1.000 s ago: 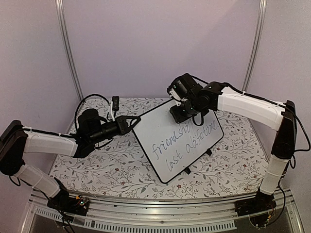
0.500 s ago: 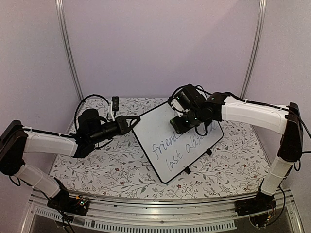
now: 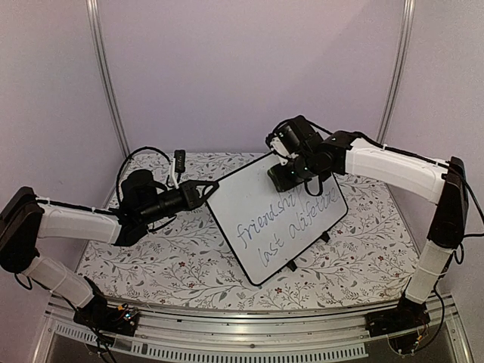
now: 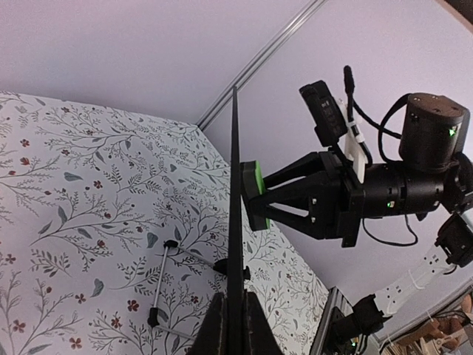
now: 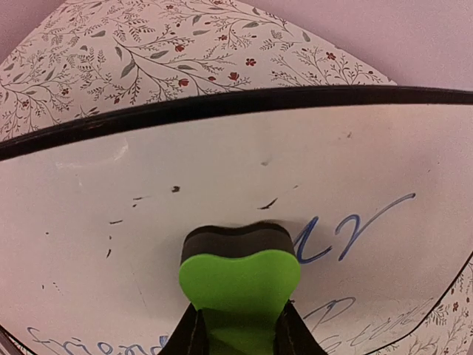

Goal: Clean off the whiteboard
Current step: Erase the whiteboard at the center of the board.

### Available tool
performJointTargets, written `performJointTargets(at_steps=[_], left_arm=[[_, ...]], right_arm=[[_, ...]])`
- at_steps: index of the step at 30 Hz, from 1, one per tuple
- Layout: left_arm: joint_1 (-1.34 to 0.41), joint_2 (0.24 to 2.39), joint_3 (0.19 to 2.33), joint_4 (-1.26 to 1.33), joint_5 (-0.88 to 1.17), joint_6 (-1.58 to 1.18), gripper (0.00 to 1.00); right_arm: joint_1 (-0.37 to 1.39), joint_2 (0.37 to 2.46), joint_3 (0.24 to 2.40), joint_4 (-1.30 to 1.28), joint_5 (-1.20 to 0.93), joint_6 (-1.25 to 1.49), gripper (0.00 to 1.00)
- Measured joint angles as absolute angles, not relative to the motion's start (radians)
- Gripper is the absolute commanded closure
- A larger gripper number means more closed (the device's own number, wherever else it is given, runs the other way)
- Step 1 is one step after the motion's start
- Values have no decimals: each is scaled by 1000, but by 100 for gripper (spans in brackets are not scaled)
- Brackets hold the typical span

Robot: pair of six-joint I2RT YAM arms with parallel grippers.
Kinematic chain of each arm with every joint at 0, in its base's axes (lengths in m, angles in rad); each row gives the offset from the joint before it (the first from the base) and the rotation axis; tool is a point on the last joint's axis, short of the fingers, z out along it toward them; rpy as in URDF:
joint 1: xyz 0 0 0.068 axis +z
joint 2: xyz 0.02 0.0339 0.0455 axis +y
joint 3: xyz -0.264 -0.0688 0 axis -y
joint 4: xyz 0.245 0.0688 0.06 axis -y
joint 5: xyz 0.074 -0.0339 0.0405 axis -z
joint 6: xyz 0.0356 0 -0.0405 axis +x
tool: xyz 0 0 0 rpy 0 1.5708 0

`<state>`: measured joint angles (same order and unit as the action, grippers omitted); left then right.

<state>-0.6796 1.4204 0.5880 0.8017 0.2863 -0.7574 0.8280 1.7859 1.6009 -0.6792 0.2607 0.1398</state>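
Lilac walls [image 3: 249,68], floral tablecloth [image 3: 181,257] (leafy sprigs); left gripper [image 3: 209,185] pinches the whiteboard [image 3: 249,208] rim, right gripper [image 3: 283,175] clamps a green eraser [image 5: 240,285].

the green eraser [image 5: 240,285] covers part of the writing [image 5: 347,233] on the whiteboard [image 5: 148,163], its lower words cropped by the frame.

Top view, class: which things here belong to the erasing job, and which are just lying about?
Belong to the job:
whiteboard, writing partly wiped
green eraser
right gripper, shut on the eraser
left gripper, clamped on the whiteboard's edge

Just there:
flowered table cover
metal poles by the back wall
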Motion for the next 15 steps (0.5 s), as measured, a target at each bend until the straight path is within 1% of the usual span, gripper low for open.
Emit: performJointTargets(at_steps=[8, 15], left_arm=[[-680, 1421, 588, 803, 288, -758, 100], [-678, 1428, 588, 802, 276, -768, 100]], right_arm=[[797, 1795, 1626, -672, 266, 117, 100], [797, 1771, 1534, -634, 219, 107, 100]])
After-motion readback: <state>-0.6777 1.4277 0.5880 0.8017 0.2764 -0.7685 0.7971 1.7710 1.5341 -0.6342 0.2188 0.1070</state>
